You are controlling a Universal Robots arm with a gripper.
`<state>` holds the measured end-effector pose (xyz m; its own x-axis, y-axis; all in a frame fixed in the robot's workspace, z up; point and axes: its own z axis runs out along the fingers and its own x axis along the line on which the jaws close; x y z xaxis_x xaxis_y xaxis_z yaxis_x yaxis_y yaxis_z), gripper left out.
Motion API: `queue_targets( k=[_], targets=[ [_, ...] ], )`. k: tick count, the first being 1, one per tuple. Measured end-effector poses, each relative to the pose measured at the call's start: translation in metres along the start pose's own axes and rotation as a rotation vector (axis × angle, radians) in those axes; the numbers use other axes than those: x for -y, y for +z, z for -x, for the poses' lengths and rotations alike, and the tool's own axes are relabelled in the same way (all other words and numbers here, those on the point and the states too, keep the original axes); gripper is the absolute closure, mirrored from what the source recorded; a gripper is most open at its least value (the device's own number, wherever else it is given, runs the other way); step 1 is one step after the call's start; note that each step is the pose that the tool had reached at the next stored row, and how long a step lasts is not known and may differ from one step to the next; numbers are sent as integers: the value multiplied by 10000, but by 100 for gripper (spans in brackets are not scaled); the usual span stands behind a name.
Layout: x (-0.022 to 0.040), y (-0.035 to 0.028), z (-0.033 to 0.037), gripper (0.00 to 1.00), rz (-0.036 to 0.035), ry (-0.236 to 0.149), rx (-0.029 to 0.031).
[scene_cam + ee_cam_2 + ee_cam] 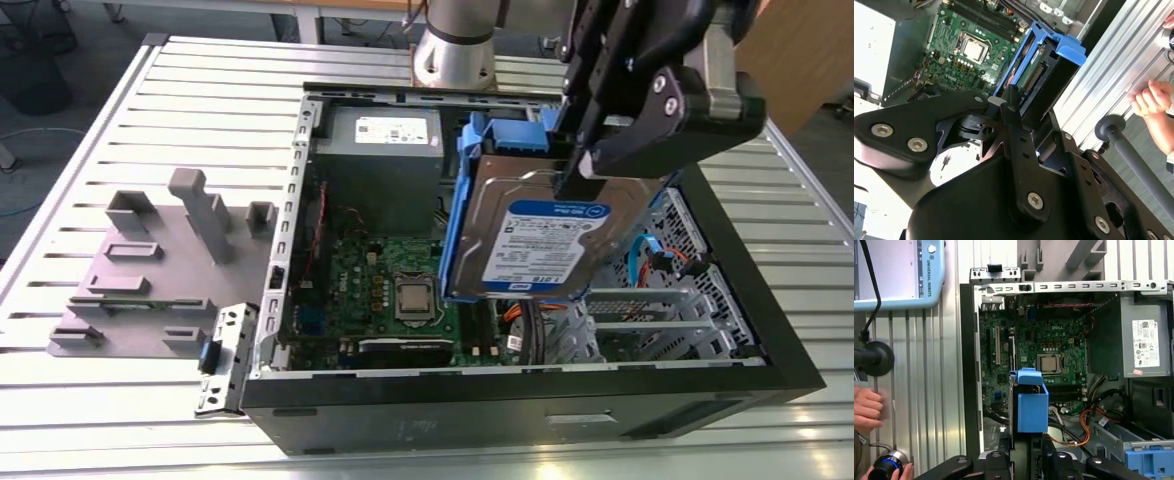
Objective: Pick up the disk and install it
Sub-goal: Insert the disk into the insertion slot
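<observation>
A black pincer [582, 175] is clamped on the top edge of the disk [534, 245]. The disk hangs upright below it, label facing out, over the open computer case [534, 405] on the slatted metal bench [120, 400]. A green circuit board [387, 280] lies inside the case. A person's hand [866, 410] is over the bench, apart from the case.

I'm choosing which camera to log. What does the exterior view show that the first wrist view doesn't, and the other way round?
Exterior view adds: the disk seen label-side, gripped by the claw, and a grey fixture on the table. First wrist view adds: a person's hand near a black knob. Both: the motherboard and the grey power supply.
</observation>
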<state>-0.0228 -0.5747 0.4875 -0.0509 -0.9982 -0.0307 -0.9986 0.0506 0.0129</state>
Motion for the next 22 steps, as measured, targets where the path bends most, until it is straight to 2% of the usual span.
queue_targets(
  k=[8, 9, 15, 18, 22],
  targets=[
    [207, 1, 11, 65, 0, 0, 0],
    [257, 2, 13, 65, 1, 1, 0],
    [401, 4, 21, 65, 1, 0, 1],
    [442, 3, 23, 65, 1, 0, 0],
    [454, 3, 23, 65, 1, 2, -1]
  ],
)
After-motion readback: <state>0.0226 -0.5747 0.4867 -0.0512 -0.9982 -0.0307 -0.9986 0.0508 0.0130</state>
